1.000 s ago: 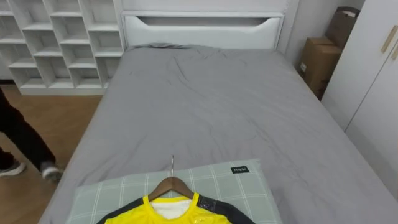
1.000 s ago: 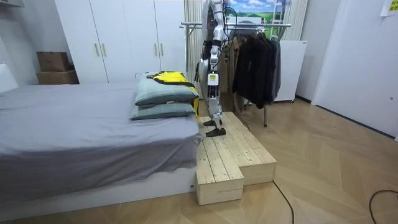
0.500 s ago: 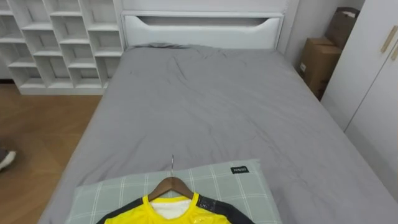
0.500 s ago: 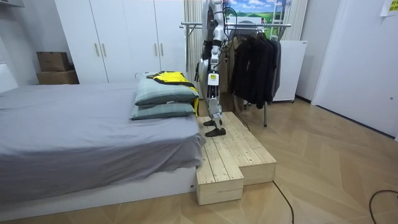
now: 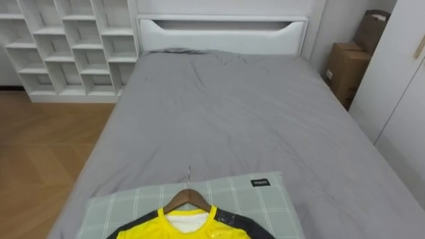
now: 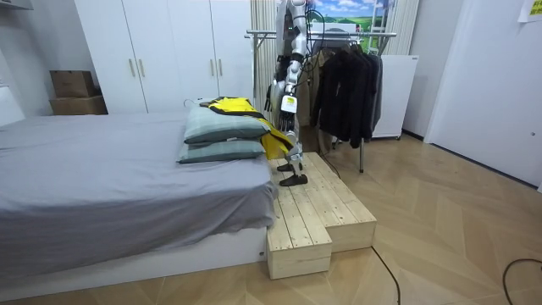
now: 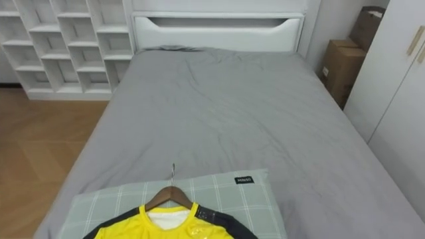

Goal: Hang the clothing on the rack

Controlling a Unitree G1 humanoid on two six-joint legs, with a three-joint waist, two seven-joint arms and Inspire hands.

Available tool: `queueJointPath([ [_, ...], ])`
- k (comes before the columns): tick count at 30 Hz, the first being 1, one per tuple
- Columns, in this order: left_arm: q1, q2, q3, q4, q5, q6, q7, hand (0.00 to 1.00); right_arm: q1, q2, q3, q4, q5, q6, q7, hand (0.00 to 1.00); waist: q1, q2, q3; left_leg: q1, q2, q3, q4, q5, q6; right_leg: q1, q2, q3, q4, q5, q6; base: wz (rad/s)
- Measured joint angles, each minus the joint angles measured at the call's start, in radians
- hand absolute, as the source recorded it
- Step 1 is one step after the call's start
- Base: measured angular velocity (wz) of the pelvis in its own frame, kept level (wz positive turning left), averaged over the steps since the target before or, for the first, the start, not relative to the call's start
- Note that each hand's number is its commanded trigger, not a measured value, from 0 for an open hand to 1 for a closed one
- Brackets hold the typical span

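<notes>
Ideally, the left hand (image 6: 286,105), whose fingers I cannot read, takes the hanger (image 5: 188,194) at its neck, lifting the yellow shirt (image 5: 192,229) level off the pillow (image 5: 259,199).

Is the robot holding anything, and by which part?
Cannot tell. The yellow shirt on its hanger lies on the pillow; the left hand is too small in the room view.

One shirt (image 5: 189,227), one hanger (image 5: 188,197), two pillows (image 6: 222,125), two boxes (image 5: 344,66).

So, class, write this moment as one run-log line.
shirt: yellow, on hanger, lying on pillow | robot: on wooden step beside bed | status: not hung
</notes>
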Motion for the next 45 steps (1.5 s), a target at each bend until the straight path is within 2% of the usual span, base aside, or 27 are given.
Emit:
queueJointPath([
  [2,0.013,0.000,0.002,-0.006,0.001,-0.020,0.060,0.00,0.002,-0.001,0.000,0.000,0.000,0.000,-0.001,0.00,0.001,0.003,-0.0036,0.004,-0.001,0.000,-0.005,0.000,0.001,0.001,0.000,-0.002,0.000,0.000,0.000,-0.02],
  [4,0.025,0.000,0.002,-0.018,0.001,-0.044,0.130,0.00,0.003,-0.001,0.000,-0.001,-0.001,-0.002,-0.006,0.00,-0.001,0.004,-0.0037,0.003,-0.003,-0.002,-0.005,0.001,0.001,0.000,-0.001,-0.005,0.000,0.000,0.000,0.00],
  [12,0.028,0.008,-0.005,-0.143,0.002,-0.104,0.288,0.00,-0.002,-0.001,0.001,-0.013,-0.025,-0.002,-0.007,0.00,-0.002,0.003,-0.0063,-0.002,-0.007,-0.022,-0.005,0.001,0.001,0.002,-0.004,-0.029,0.000,0.000,0.001,0.07],
  [18,0.036,0.008,-0.006,-0.272,0.008,-0.110,0.363,0.00,-0.004,-0.001,0.003,-0.015,-0.035,-0.002,-0.011,0.00,-0.001,0.004,-0.0079,-0.001,-0.007,-0.029,-0.006,0.001,0.001,0.002,-0.003,-0.028,-0.002,0.000,0.001,0.01],
  [20,0.036,0.009,-0.008,-0.323,0.030,-0.111,0.385,0.00,-0.004,-0.001,0.002,-0.015,-0.037,-0.003,-0.009,0.00,-0.002,0.005,-0.0089,-0.001,-0.008,-0.030,-0.006,0.001,0.002,0.002,-0.003,-0.028,-0.001,0.000,0.001,0.00],
  [22,0.036,0.009,-0.008,-0.376,0.101,-0.116,0.412,0.00,-0.005,-0.001,0.000,-0.015,-0.037,-0.008,-0.003,0.00,-0.004,0.006,-0.0104,0.000,-0.008,-0.027,-0.005,0.002,0.003,0.004,-0.003,-0.028,0.002,0.000,0.001,0.00],
  [25,0.035,0.010,-0.014,-0.495,0.175,-0.120,0.432,0.00,-0.006,-0.006,0.000,-0.015,-0.041,-0.011,0.014,0.00,-0.005,0.005,-0.0111,-0.001,-0.007,-0.026,-0.006,0.003,0.003,0.002,-0.003,-0.026,0.002,0.000,0.001,0.00],
  [28,0.011,0.019,-0.020,-0.538,0.256,-0.133,0.452,0.00,-0.007,-0.014,-0.001,-0.016,-0.066,-0.011,0.029,0.00,-0.010,0.011,-0.0147,0.001,-0.008,-0.026,-0.005,0.003,0.005,0.004,-0.003,-0.025,0.002,0.002,0.002,0.00],
  [34,-0.013,0.021,-0.030,-0.687,0.373,-0.132,0.444,0.00,-0.005,-0.016,-0.006,-0.012,-0.066,-0.022,0.033,0.00,-0.034,0.014,-0.0131,-0.006,-0.008,-0.025,0.000,0.003,0.005,0.000,-0.003,-0.023,0.001,0.002,0.003,0.01],
  [39,-0.036,0.046,-0.075,-0.755,0.447,-0.132,0.437,0.00,-0.004,-0.029,-0.002,-0.011,-0.089,-0.022,0.036,0.00,-0.045,0.023,-0.0119,-0.003,-0.009,-0.018,-0.003,0.003,0.005,0.000,-0.004,-0.018,-0.001,0.002,0.003,-0.04],
  [43,-0.055,0.049,-0.093,-0.758,0.493,-0.131,0.426,0.00,-0.008,-0.036,-0.001,-0.007,-0.122,-0.024,0.036,0.00,-0.065,0.030,-0.0075,0.002,-0.008,-0.012,-0.006,0.003,0.005,-0.001,-0.004,-0.009,-0.001,0.002,0.003,-0.06],
  [45,-0.062,0.063,-0.118,-0.756,0.496,-0.126,0.406,0.00,-0.008,-0.037,-0.003,-0.007,-0.133,-0.023,0.036,0.00,-0.079,0.030,-0.0063,0.002,-0.008,-0.011,-0.006,0.003,0.005,-0.001,-0.003,-0.009,-0.001,0.002,0.003,0.00],
])
